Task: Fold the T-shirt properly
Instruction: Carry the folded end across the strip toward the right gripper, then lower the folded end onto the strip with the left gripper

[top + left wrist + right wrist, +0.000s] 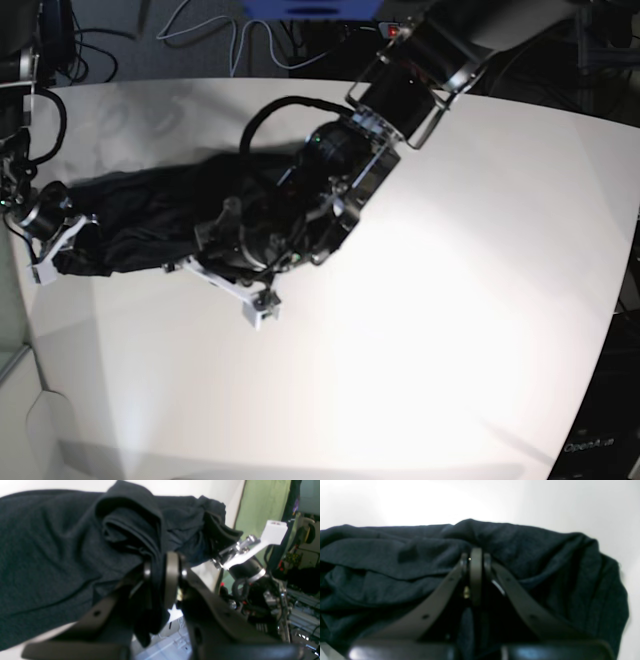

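The left gripper [163, 577] is clamped nearly shut on a thick bunch of the T-shirt [55, 555]: in its wrist view several layers of black fabric are pinched between the pads and hang below them. The right gripper [475, 565] is fully closed, its pads meeting at a raised ridge of the same cloth, so it appears to pinch a thin fold there; how much fabric it has cannot be told.

From the base view, the T-shirt [150, 225] lies as a bunched, elongated band on the white table [450, 330], its long axis running left to right across the far-left part. The right gripper [50, 225] holds its left end, at the table's left edge. The left gripper [240, 240] holds it near its middle, nearer the table's middle. The garment is stretched between the two, with the right arm at the left end of the long axis and the left arm near its middle, neither clearly nearer.

No containers are visible. In my judgement, the shirt is still crumpled, so spreading it flat comes before any fold.
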You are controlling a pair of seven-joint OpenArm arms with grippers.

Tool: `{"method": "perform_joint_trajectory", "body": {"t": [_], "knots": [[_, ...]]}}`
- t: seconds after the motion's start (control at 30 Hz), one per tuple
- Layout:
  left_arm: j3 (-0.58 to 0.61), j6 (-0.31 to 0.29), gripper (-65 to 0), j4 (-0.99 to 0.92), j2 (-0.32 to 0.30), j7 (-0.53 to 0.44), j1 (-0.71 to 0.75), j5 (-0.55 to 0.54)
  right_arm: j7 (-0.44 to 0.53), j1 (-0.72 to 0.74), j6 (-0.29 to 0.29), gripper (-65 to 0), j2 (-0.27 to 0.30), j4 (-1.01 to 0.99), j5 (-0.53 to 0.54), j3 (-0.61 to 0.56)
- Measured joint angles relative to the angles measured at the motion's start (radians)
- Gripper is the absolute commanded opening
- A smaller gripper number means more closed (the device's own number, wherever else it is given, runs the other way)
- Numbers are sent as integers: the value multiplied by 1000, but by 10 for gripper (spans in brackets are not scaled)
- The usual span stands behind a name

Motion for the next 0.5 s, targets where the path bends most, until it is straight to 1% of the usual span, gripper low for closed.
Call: {"method": "perform_joint_trajectory", "body": {"t": [0.17, 0.37, 0.5], "knots": [[16, -5, -633, 0, 0, 0, 0, 0, 4, 2, 0, -650, -12, 0, 4, 0], [56, -6, -630, 0, 0, 0, 0, 0, 4, 3, 0, -650, -13, 0, 4, 0], [57, -7, -627, 0, 0, 0, 0, 0, 4, 2, 0, -650, -13, 0, 4, 0]]}}
